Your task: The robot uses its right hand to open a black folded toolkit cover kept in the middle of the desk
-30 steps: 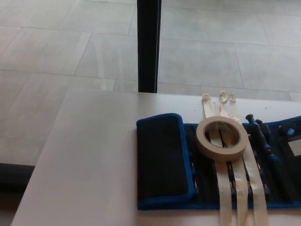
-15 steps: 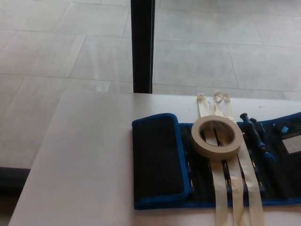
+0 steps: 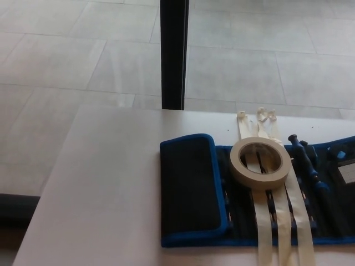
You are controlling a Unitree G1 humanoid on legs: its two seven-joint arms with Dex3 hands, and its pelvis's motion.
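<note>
The black toolkit cover [image 3: 191, 188] with blue trim lies on the white desk [image 3: 105, 183], its left flap folded over and the rest spread out to the right. A roll of beige masking tape [image 3: 259, 163] rests on the open part. Three beige strips [image 3: 280, 221] run across the kit from the desk's far side to the near edge. Blue-handled tools [image 3: 308, 160] sit in the pockets on the right. Neither of my hands shows in the head view.
A dark vertical post [image 3: 174, 52] stands behind the desk's far edge. Grey floor tiles [image 3: 72, 55] lie beyond and to the left. A small white label [image 3: 348, 173] shows at the kit's right edge.
Only the camera has shifted slightly, first right, then back; the kit, tape and strips lie as before.
</note>
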